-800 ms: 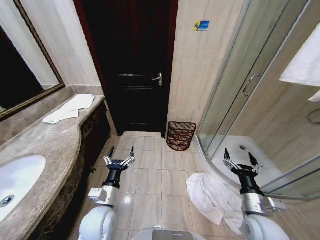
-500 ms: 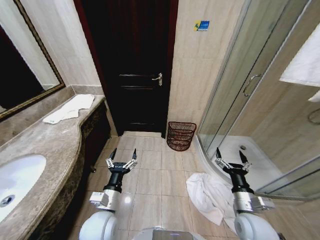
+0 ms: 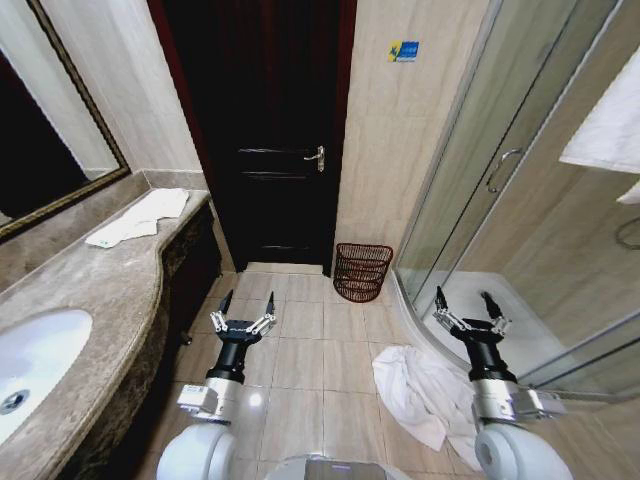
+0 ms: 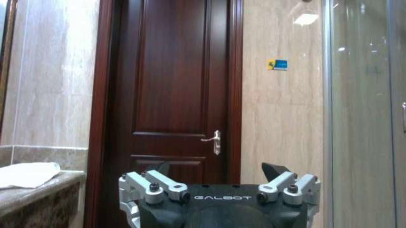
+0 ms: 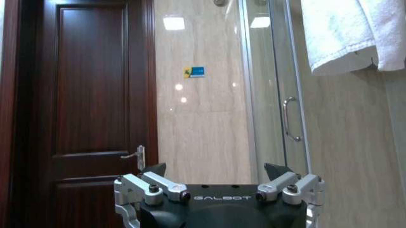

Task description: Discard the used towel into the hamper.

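My left gripper [image 3: 246, 306]: fingers spread wide, holding nothing, poised over glossy beige floor tiles [image 3: 300, 360]; my right gripper [image 3: 468, 308]: likewise spread and empty, raised above the used towel [image 3: 425, 392], a crumpled white heap on the tiles; hamper [image 3: 361, 271]: round reddish-brown wire weave, standing against the wall between dark wooden door [image 3: 270, 130] and glass shower enclosure [image 3: 500, 170].

A dark wooden door [image 3: 270, 140] with a metal handle [image 3: 317, 157] stands closed. A folded white cloth [image 3: 140, 217] lies at the bench's [image 3: 100, 290] far end; a sink [image 3: 35, 365] sits at its near edge. A glass shower enclosure [image 3: 520, 190] stands opposite.
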Available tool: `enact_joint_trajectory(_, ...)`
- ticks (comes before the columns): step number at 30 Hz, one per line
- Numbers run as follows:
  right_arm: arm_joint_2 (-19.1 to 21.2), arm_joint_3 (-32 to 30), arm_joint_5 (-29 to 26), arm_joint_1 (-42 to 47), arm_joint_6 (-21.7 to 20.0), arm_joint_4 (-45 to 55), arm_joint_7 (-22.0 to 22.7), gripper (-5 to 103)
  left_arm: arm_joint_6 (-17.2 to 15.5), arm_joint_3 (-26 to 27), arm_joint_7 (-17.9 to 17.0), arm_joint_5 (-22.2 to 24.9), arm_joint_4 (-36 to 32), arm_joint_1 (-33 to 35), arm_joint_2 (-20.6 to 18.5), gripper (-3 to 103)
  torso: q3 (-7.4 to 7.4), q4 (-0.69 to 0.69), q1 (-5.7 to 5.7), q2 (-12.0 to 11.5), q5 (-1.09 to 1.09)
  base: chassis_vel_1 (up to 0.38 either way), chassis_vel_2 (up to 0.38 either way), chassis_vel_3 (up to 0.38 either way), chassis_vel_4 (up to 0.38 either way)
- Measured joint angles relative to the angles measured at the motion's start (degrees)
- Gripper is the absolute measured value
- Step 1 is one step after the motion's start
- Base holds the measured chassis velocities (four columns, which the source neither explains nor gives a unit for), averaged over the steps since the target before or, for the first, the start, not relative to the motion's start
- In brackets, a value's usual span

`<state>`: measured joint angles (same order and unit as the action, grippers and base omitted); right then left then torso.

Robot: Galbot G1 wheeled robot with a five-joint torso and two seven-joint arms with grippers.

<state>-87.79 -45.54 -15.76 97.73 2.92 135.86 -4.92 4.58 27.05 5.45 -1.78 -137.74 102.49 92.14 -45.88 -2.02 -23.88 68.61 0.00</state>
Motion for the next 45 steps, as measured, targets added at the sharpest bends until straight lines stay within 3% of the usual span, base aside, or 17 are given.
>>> enact_joint_trajectory(6,-0.3,1.0,-0.2,0.4,-0.2,1.1,-1.4,100,0.3,1.1,1.7,-0.3,-0.5,0.3,0.0,101,0.00,-0.01,0.00,0.0,0.00,0.000,0.000,0.000,0.000)
enact_joint_trajectory(14,-2.1,1.8,0.9,1.7,2.0,1.3,-3.4,100,1.4,0.7,2.4,-2.0,2.4,-0.3,0.0,96,0.00,0.01,0.00,0.0,-0.01,0.000,0.000,0.000,0.000)
enact_joint_trajectory(15,-2.0,1.6,0.9,1.6,2.0,1.3,-3.4,100,1.4,0.4,2.4,-2.2,2.6,-0.5,0.0,93,0.00,0.00,0.00,0.0,-0.01,0.000,0.000,0.000,0.000)
enact_joint_trajectory(29,-2.2,1.5,0.9,1.8,2.1,1.4,-3.3,100,2.2,0.4,0.0,-1.6,2.0,-1.1,0.0,101,0.00,0.00,0.00,0.0,-0.01,-0.034,0.032,0.027,-0.039)
enact_joint_trajectory(32,-2.2,1.5,0.9,2.1,2.2,1.7,-3.3,100,2.2,0.5,-0.5,-1.6,2.0,-1.2,0.0,92,0.00,0.00,0.00,0.0,0.00,-0.039,0.051,0.054,-0.058)
enact_joint_trajectory(38,-2.7,1.6,0.7,2.6,2.7,2.0,-3.4,100,3.2,-0.3,-0.2,-2.1,2.2,-0.5,0.0,101,0.00,0.00,0.01,0.0,-0.01,-0.054,0.062,0.057,-0.059)
enact_joint_trajectory(45,-3.0,1.6,0.8,2.8,2.9,2.0,-3.8,100,3.5,-0.2,-0.3,-1.8,2.0,-0.6,0.0,96,0.00,-0.01,0.01,0.0,0.00,-0.114,0.094,0.107,-0.096)
